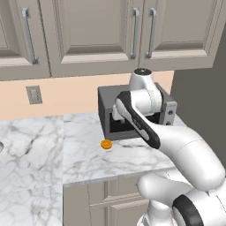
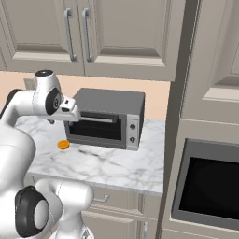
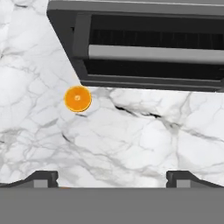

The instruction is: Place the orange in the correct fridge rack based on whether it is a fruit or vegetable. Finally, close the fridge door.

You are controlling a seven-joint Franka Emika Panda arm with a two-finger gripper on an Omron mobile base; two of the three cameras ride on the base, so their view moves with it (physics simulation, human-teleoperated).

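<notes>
The orange (image 1: pixel 106 144) is small and round. It lies on the marble counter (image 1: pixel 88 154) just in front of the toaster oven's left corner, also seen in the right base view (image 2: pixel 63 145). In the hand view the orange (image 3: pixel 78 99) sits upper left of centre. My gripper (image 3: pixel 112 177) hovers above the counter and looks down, open, its fingertips wide apart with nothing between them. The orange lies ahead and to the left of the fingers, apart from them. The fridge rack and the fridge door are out of view.
A dark grey toaster oven (image 2: pixel 109 116) stands at the back of the counter against the wall. Wall cabinets (image 1: pixel 88 31) hang above. A tall cabinet column with a built-in black oven (image 2: pixel 210 186) rises at the right. The counter edge (image 2: pixel 107 179) runs in front.
</notes>
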